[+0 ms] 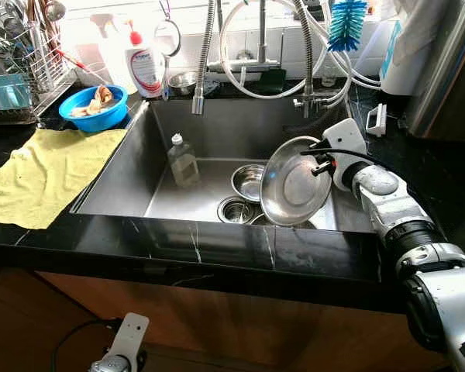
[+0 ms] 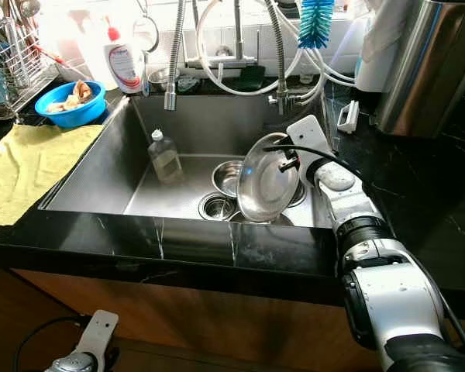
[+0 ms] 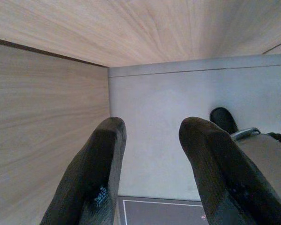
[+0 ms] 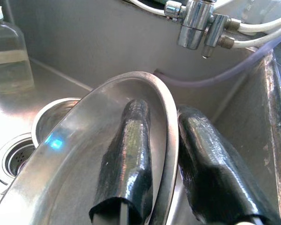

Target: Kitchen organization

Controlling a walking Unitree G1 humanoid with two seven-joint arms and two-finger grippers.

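My right gripper (image 1: pixel 319 164) is shut on the rim of a round steel plate (image 1: pixel 293 184), holding it tilted on edge above the right side of the sink (image 1: pixel 124 174). In the right wrist view one finger (image 4: pixel 129 154) lies on the plate's inner face (image 4: pixel 75 159) and the other finger (image 4: pixel 203 159) behind its rim. A small steel bowl (image 1: pixel 248 180) and the drain (image 1: pixel 235 209) sit on the sink floor beside the plate. A clear bottle (image 1: pixel 183 160) stands upright at the sink's left. My left gripper (image 3: pixel 152 173) hangs open below the counter, pointing down at the floor beside wooden cabinet panels.
A yellow cloth (image 1: pixel 46 172) lies on the black counter to the left, with a blue bowl (image 1: pixel 93 107) of scraps and a dish rack (image 1: pixel 27 54) behind it. A soap bottle (image 1: pixel 145 66), faucet hoses (image 1: pixel 256 46) and a blue brush (image 1: pixel 346 22) line the back. A steel appliance (image 1: pixel 446 70) stands at right.
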